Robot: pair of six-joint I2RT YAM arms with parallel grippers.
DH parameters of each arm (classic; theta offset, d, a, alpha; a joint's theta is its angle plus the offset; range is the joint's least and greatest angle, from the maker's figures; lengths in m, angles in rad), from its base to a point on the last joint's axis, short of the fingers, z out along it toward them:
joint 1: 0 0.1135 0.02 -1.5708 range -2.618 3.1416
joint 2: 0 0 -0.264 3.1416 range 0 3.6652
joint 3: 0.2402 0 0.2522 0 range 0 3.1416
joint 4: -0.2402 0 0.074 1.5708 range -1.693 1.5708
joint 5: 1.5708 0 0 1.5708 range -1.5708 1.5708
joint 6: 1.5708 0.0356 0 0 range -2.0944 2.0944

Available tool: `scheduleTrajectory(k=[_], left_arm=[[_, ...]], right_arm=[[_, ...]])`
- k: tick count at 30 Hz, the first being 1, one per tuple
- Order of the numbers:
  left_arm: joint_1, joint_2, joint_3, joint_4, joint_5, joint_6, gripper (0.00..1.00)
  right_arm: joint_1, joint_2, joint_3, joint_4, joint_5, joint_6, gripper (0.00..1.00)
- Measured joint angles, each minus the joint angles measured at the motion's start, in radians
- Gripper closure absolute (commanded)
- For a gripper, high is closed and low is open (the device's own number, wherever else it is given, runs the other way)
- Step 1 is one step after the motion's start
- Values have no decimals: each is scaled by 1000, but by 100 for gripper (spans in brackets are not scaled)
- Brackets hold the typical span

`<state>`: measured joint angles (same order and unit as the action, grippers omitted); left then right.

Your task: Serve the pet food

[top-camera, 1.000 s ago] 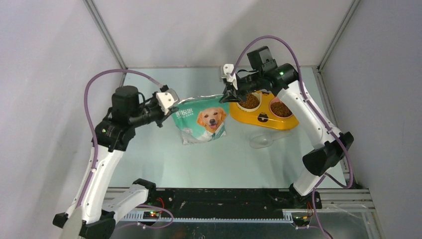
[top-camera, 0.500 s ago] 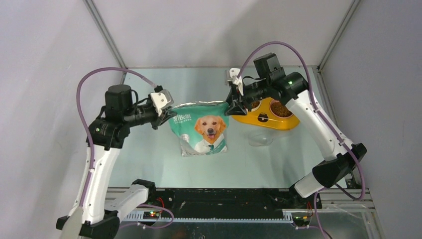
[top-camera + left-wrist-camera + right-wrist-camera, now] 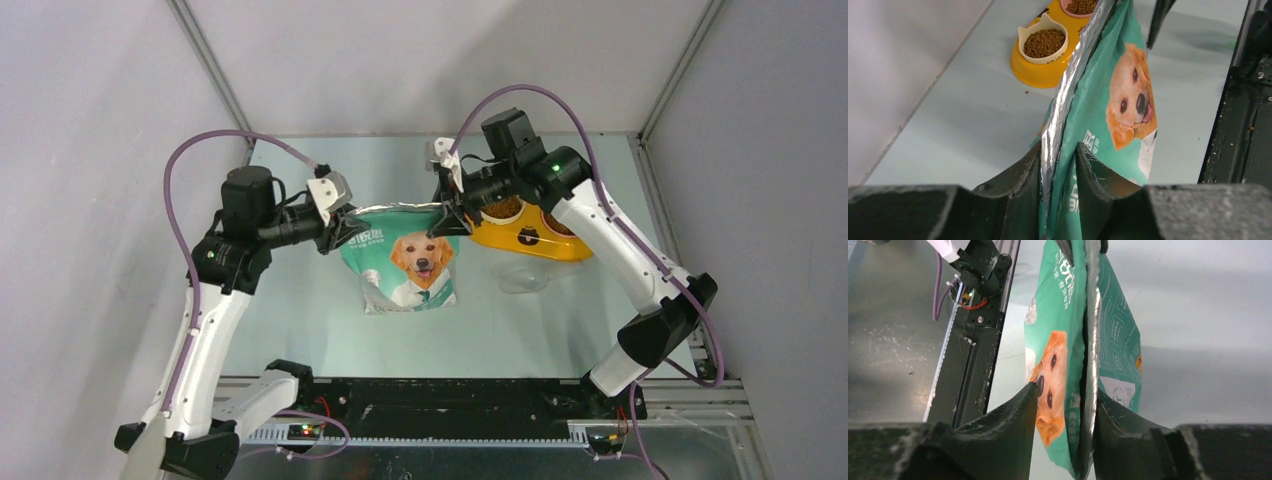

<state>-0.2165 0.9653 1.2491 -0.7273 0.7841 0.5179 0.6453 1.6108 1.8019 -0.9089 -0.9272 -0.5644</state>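
**A:** Where does the pet food (image 3: 1044,43) lie?

**B:** Brown pellets fill the 2 bowls of the yellow feeder (image 3: 530,240), at the top of the left wrist view and right of centre in the top view. A stray pellet lies on the tabletop (image 3: 300,300) just beside the feeder. Any remainder is presumably inside the bag (image 3: 405,255), which stands upright at centre frame, just left of the feeder. Its contents are hidden.

**A:** State of the 2 hands?

**B:** The left hand (image 3: 1059,150) straddles the bag's left top corner and the right hand (image 3: 1066,390) the right top corner. Each pair of jaws stands partly parted with the foil edge between them. Whether they press the foil cannot be told.

**A:** How will the material handle?

**B:** By judgement, the pellets are dry, light and loose, so they pour freely, scatter and roll. The bag is a soft, foil-lined pouch, smooth and probably slippery, with its weight sitting low. Held mid-panel it would sag, so the stiffer top edge at its 2 corners is the better hold. A clear scoop (image 3: 527,283) lies on the tabletop just below the feeder in the frame.

**A:** Any legible writing?

**B:** The teal-and-white bag carries a golden dog and white characters at its upper left, too small to read. Small dark print on 1 bowl is also illegible. No brand can be made out.
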Motion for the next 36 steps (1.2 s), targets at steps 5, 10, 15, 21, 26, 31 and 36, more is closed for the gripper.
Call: scheduleTrajectory(k=[5,10,15,21,26,31,36], left_arm=[[-18,11,0,15,14,-13,90],[-24,11,0,5,15,24,100],[-29,10,0,3,-1,55,77],[-68,26,3,3,-11,63,68],[-98,91,40,-16,-10,67,82],[-113,152,98,-48,1,79,100],[-115,183,135,-86,4,92,100]], right_arm=[[8,20,18,42,24,61,89],[13,21,33,58,79,68,100],[28,3,24,64,143,55,74],[22,-49,-17,54,192,27,100],[-2,-55,-24,56,201,48,100],[-17,-55,-25,51,205,68,100],[-19,-56,-25,51,227,58,68]])
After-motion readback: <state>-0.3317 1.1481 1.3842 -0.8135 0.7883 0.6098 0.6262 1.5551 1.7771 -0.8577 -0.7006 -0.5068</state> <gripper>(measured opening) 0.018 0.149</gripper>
